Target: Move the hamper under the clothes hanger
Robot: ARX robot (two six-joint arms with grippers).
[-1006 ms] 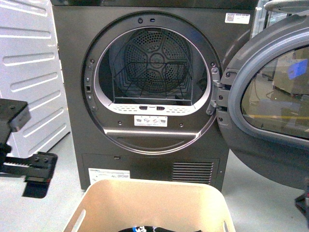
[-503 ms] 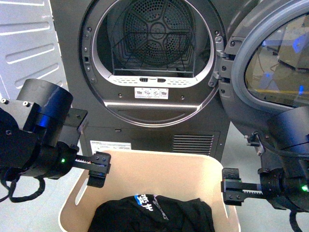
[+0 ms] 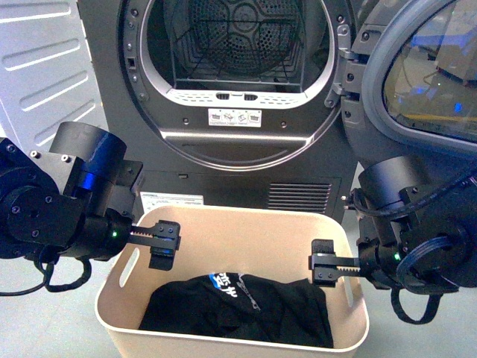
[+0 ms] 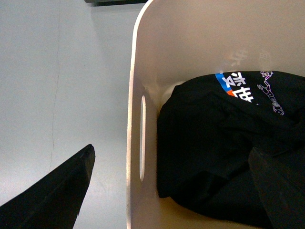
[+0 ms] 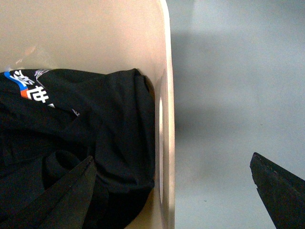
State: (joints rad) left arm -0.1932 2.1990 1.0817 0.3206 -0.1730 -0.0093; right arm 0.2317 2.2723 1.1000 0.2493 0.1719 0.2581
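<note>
vs 0.5 s back: the view sits lower, the dryer (image 3: 238, 160) drum is cut off at the top, and the hamper (image 3: 246, 239) now shows to its near rim. Both arms are further in.

Left gripper (image 4: 171, 150): jaws apart, straddling hamper's left wall at the handle slot (image 4: 141, 138), one finger over floor (image 4: 57, 71), the other over black garment (image 3: 238, 309).

Right gripper (image 5: 171, 157): same on right wall, apart, nothing clamped.

Writing: white characters on garment's blue-orange patch (image 4: 233, 86), can't read them. Dryer stickers (image 3: 234, 118) too small.

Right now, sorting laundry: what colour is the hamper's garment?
The garment is black; clearest in left wrist view.
</note>
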